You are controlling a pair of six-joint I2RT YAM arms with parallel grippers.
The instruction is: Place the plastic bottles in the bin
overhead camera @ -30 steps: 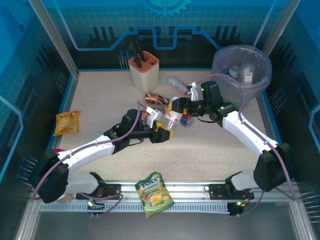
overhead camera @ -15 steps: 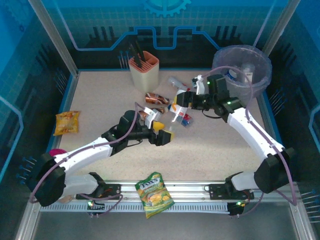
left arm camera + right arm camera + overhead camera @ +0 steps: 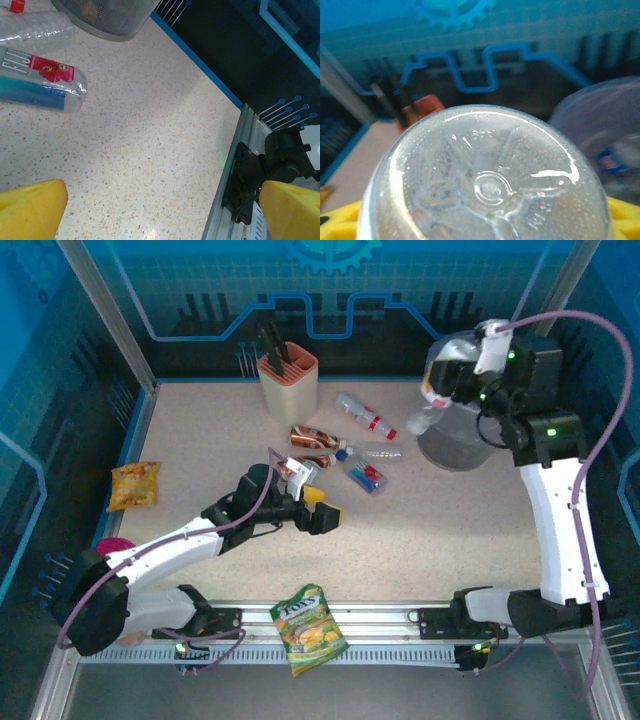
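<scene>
A clear bottle (image 3: 422, 418) has been lifted over the bin (image 3: 455, 450), pinched by the right gripper (image 3: 440, 390). The left gripper (image 3: 322, 508) is now spread empty.

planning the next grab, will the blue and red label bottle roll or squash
Likely rolls if nudged: the bottle lies on its round side. Probably light and squashy: it looks clear, empty and thin-walled.

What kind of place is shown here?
Most likely a robot lab test cell: the left arm and right arm are bolted to a metal rail, and blue printed panels wall in the speckled table.
</scene>
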